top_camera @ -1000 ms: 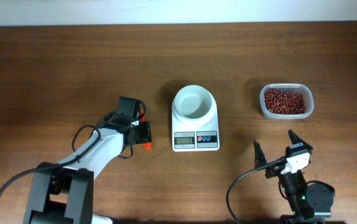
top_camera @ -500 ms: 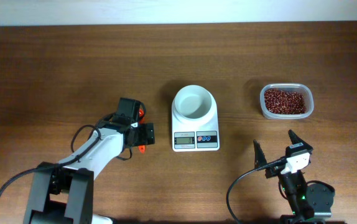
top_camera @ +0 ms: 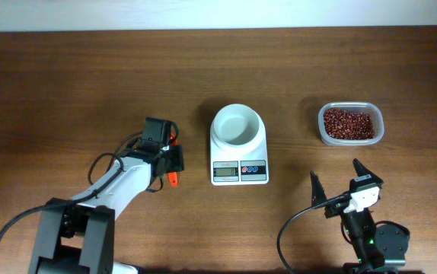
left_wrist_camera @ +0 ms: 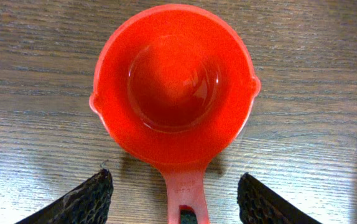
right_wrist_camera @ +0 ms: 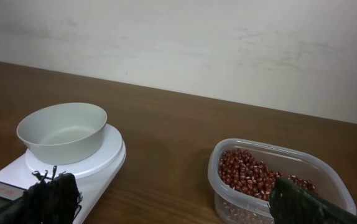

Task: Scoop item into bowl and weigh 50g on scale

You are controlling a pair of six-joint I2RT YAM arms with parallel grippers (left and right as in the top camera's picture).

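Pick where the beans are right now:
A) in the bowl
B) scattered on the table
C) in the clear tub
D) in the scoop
C: the beans all lie in the tub, while the bowl on the scale and the scoop are both empty.

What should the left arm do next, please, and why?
Probably lower the left gripper and close it on the scoop's handle. The scoop is empty and not yet gripped, and its handle sits between the open fingers. The bowl on the scale holds nothing, and the beans are all in the tub.
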